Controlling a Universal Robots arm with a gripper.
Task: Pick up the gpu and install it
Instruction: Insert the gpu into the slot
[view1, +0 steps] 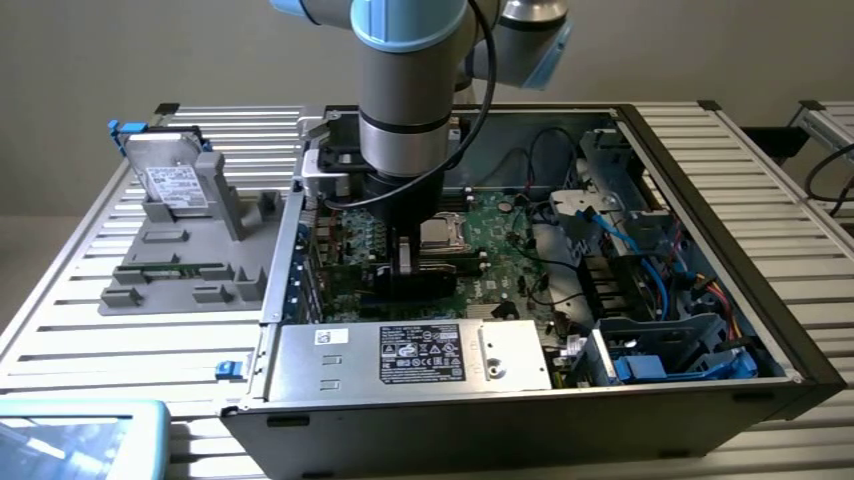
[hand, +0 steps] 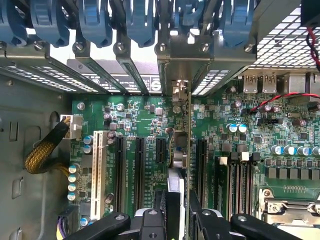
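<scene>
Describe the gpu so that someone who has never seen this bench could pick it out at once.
Start at the open computer case lying on the slatted table, then find the green motherboard inside it. The gpu stands on edge right under the gripper, above the row of black expansion slots. Unlike the grey hard drive outside the case, it is a thin upright card with a metal end bracket.
</scene>
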